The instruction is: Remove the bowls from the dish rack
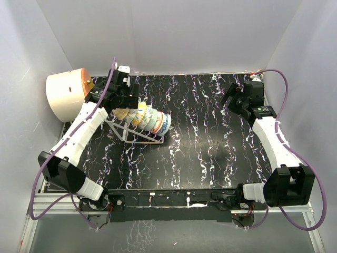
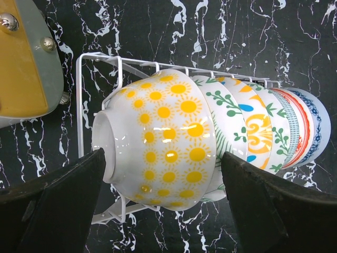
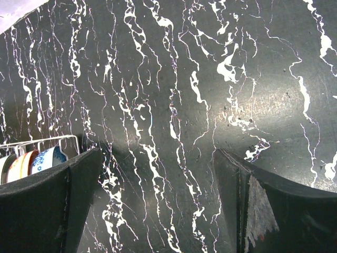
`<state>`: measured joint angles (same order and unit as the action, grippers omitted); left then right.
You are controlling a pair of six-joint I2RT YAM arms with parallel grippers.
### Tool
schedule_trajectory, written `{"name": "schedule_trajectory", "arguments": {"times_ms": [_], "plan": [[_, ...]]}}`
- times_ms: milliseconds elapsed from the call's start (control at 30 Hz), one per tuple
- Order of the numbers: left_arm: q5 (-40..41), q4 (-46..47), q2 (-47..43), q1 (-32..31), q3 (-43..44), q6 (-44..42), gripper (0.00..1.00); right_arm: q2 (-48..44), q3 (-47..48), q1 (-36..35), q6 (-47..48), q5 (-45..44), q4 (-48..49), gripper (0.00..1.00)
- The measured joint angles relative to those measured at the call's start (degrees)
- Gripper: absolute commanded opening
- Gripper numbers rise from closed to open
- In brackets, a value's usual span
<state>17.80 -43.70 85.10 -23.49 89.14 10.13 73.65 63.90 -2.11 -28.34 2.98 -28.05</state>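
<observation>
Several patterned bowls stand on edge in a row in the white wire dish rack at the left of the table. My left gripper is open above the row's left end. In the left wrist view it straddles the end bowl, white with yellow suns, one finger on each side. Behind that bowl stand a green-leaf bowl, an orange-patterned one, a red-striped one and a blue one. My right gripper is open and empty over bare table.
A large cream-and-orange cylinder lies at the far left, just behind the rack, and shows in the left wrist view. The rack's end with the blue bowl shows at the left edge of the right wrist view. White walls enclose the black marbled table.
</observation>
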Motion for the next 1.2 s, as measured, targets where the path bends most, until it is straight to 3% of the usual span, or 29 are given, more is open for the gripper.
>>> {"name": "schedule_trajectory", "arguments": {"times_ms": [733, 1200], "plan": [[0.63, -0.24, 0.00, 0.00, 0.87, 0.37, 0.70, 0.00, -0.04, 0.42, 0.87, 0.11, 0.00, 0.91], [0.92, -0.24, 0.00, -0.22, 0.87, 0.13, 0.52, 0.00, -1.18, 0.74, 0.87, 0.39, 0.07, 0.90]]}}
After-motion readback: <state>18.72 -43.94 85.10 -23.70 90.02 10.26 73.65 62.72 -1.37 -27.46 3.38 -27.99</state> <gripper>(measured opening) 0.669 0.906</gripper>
